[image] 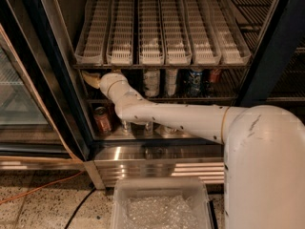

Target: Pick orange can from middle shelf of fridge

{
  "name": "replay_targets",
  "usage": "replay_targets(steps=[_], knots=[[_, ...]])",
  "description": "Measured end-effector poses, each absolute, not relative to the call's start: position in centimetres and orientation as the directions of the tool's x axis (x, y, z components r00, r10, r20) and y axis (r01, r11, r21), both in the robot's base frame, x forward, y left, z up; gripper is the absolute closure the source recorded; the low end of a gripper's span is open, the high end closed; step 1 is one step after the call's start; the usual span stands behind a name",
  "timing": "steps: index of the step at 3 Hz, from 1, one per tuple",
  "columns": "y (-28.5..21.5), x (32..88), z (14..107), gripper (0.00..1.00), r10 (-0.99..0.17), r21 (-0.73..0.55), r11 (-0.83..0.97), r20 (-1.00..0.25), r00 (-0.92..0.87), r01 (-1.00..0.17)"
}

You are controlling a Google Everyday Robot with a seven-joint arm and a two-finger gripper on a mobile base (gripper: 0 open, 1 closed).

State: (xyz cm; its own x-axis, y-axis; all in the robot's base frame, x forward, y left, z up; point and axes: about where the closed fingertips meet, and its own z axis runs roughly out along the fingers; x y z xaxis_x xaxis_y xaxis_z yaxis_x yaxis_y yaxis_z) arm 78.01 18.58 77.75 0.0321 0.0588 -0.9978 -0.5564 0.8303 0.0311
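Observation:
My white arm reaches from the lower right into the open fridge (157, 163). Its wrist bends at the left end of the middle shelf (200, 99). The gripper (92, 79) sits at the shelf's far left, close to the dark door frame, just under the white trays. No orange can shows in this view; the spot behind the wrist and gripper is hidden. Further right on the same shelf stand two pale cans (151, 82), a blue can (193, 81) and a red one (214, 75).
White slotted glide trays (162, 27) fill the shelf above. A reddish-brown can (101, 119) stands on the steel floor under the arm, beside several silver lids (147, 126). A clear plastic bin (162, 204) sits on the floor in front. An orange cable (38, 190) runs at lower left.

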Motion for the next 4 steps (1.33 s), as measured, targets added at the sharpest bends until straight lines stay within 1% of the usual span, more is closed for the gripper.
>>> replay_targets(steps=[1,2,3,4], knots=[[19.1,78.8,77.6,0.23,0.087,0.072,0.834,-0.996,0.002,-0.547],[19.9,80.0,77.8,0.28,0.105,0.096,0.837,-0.994,-0.014,-0.539],[20.3,80.8,77.8,0.31,0.111,0.104,0.843,-0.994,-0.019,-0.528],[20.3,80.8,77.8,0.21,0.111,0.104,0.843,-0.994,-0.019,-0.528]])
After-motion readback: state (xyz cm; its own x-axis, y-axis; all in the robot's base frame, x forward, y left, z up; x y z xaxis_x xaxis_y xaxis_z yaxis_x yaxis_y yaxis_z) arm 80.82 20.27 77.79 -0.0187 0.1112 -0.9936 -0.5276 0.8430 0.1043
